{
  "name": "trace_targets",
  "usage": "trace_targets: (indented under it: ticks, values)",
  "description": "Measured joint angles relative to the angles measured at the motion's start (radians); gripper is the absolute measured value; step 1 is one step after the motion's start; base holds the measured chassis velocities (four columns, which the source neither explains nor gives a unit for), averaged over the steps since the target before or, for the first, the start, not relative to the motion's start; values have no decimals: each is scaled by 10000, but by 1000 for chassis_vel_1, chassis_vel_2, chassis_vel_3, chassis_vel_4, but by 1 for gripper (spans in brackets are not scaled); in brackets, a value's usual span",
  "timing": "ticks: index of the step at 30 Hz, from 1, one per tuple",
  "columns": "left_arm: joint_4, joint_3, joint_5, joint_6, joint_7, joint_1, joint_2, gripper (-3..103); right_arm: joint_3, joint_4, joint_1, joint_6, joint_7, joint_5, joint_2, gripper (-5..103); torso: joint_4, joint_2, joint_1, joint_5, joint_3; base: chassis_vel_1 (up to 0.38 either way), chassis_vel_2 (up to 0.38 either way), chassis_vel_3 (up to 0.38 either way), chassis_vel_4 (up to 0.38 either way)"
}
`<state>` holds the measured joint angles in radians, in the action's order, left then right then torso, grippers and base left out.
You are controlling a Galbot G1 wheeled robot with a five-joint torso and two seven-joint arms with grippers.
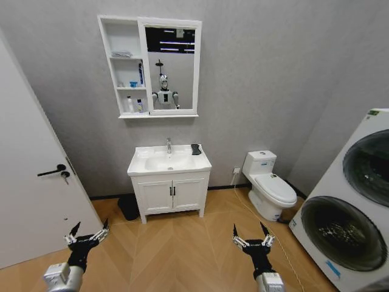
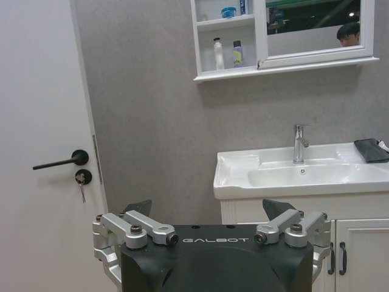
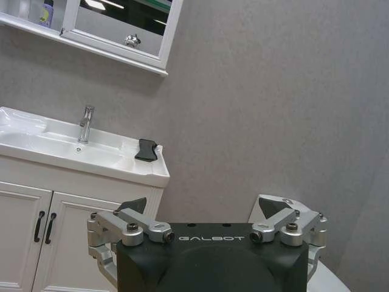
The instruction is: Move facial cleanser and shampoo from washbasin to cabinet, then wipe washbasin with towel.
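The white washbasin [image 1: 146, 164] with its chrome tap [image 1: 169, 145] stands on a floor vanity against the far wall. The black folded towel [image 1: 196, 149] lies on the rim to the right of the tap; it appears as towel [image 2: 371, 150] and towel [image 3: 146, 149] in the wrist views. Above hangs the cabinet [image 1: 108, 67]. On its lowest shelf stand a white bottle [image 2: 218, 53] and a dark-capped bottle [image 2: 237, 53]; I cannot tell which is the facial cleanser and which the shampoo. My left gripper [image 1: 87, 236] and right gripper [image 1: 253, 237] hang open over the floor, far from the basin.
A white door [image 1: 36, 201] with a black handle is at the left. A black bin [image 1: 128, 207] sits beside the vanity. A toilet [image 1: 270, 188] and stacked washing machines [image 1: 352, 207] stand at the right. Open wooden floor [image 1: 176, 249] lies between me and the vanity.
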<state>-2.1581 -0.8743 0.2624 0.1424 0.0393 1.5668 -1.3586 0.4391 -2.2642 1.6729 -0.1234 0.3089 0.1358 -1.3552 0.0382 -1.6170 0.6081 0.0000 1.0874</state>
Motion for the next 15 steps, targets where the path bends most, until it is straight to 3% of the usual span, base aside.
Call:
trace_targets:
  ticks: [15]
  values:
    - [0, -3, 0, 0, 0, 3, 0, 100, 0, 1, 1, -13, 18, -17, 0, 100, 0, -5, -15, -1, -4, 34, 25, 26, 24]
